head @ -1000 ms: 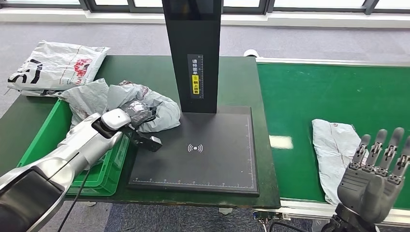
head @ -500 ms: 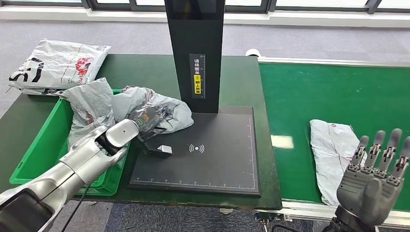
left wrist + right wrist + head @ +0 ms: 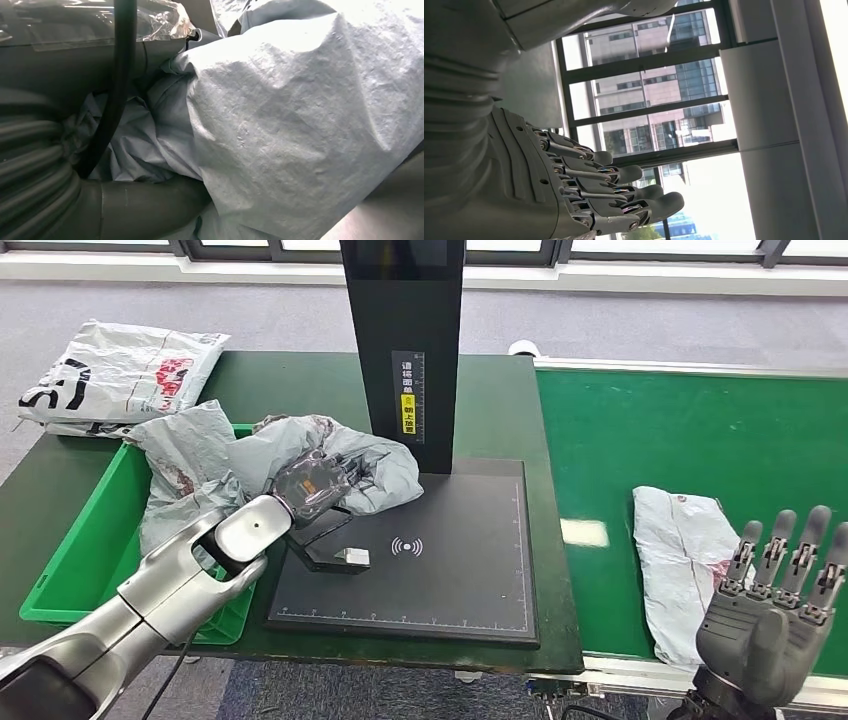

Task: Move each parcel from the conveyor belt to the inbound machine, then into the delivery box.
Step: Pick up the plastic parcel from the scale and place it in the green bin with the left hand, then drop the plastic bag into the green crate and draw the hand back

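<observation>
The green conveyor belt (image 3: pixel 700 430) carries a grey parcel (image 3: pixel 685 550) near its front edge. On the tabletop (image 3: pixel 290 390), the black inbound machine (image 3: pixel 420 560) adjoins a green delivery box (image 3: pixel 85 550). The left hand (image 3: pixel 315 480) grips a crumpled grey parcel (image 3: pixel 385 465) at the machine's corner. The right hand (image 3: pixel 775 590) is raised, fingers spread, holding nothing.

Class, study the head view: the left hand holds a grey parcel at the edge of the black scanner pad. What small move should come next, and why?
Probably carry the grey parcel a little further right and lower it onto the scanner pad. The left hand grips it at the pad's left edge, partly over the green box, short of the centre mark. The right hand is raised, fingers spread, holding nothing.
</observation>
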You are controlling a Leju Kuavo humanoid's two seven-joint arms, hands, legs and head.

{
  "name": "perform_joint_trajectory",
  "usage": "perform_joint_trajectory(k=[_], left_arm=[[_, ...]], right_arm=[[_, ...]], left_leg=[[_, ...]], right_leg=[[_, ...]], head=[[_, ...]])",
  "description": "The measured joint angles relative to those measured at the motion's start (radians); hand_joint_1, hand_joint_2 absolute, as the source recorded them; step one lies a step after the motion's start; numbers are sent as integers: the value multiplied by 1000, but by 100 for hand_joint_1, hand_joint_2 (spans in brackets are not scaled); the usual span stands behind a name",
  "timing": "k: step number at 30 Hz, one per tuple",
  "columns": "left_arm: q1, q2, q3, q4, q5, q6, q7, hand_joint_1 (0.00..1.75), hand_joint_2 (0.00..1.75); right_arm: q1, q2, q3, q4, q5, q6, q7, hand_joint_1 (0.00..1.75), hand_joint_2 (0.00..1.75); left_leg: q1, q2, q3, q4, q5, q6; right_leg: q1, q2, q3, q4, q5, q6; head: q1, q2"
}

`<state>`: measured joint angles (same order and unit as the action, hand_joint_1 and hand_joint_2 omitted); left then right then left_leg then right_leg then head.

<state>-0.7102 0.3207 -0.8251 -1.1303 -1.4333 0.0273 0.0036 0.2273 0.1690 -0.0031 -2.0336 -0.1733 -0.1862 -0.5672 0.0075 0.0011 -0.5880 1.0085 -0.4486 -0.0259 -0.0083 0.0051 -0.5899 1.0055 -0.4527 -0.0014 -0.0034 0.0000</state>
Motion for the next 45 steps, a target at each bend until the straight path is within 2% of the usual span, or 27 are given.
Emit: perform_joint_trajectory(k=[3,6,12,16,22,25,28,31,35,45], left_arm=[[15,3,14,-29,-12,36,18,175,175],[51,13,69,-116,-5,87,40,175,175],[108,31,291,-356,13,181,28,175,175],[135,23,446,-452,-61,241,29,175,175],[136,27,600,-473,-94,226,98,175,175],[134,50,678,-457,-94,201,123,175,175],[137,81,743,-429,-94,129,143,175,175],[153,119,781,-394,-94,42,189,175,175],[184,155,787,-334,-94,-35,242,175,175],[205,176,786,-272,-95,-59,252,175,175]], right_arm=[[0,0,0,0,2,-1,0,0,175],[3,0,0,-1,3,-11,0,0,175],[15,0,0,-15,3,-53,8,0,175],[21,5,0,-24,9,-73,13,0,175],[36,10,0,-37,5,-78,20,0,175],[46,15,0,-42,5,-76,26,0,175],[54,20,0,-49,9,-72,31,0,175],[58,31,-7,-59,20,-58,37,0,175],[58,54,-25,-69,39,-33,51,0,175],[56,83,-42,-74,47,-23,53,0,175]], left_leg=[[0,0,0,0,0,0],[0,0,-1,0,0,0],[0,1,-3,0,0,0],[0,2,-3,0,0,0],[1,2,-3,0,0,0],[1,3,-2,0,0,-1],[2,3,-3,0,0,-1],[2,3,-3,0,0,-1],[2,3,-3,0,0,-1],[1,2,-4,0,0,-1]], right_leg=[[0,0,0,0,0,0],[0,0,-1,0,0,0],[0,1,-3,0,0,0],[0,1,-4,0,-1,-1],[1,1,-3,0,-1,-2],[1,2,-4,0,-1,-2],[1,2,-4,0,-1,-3],[1,2,-5,0,-1,-3],[2,2,-5,0,-1,-3],[2,2,-5,0,-1,-3]], head=[[0,0],[0,0],[0,0],[0,0],[0,0],[0,0],[0,0],[0,0],[0,0],[0,0]])
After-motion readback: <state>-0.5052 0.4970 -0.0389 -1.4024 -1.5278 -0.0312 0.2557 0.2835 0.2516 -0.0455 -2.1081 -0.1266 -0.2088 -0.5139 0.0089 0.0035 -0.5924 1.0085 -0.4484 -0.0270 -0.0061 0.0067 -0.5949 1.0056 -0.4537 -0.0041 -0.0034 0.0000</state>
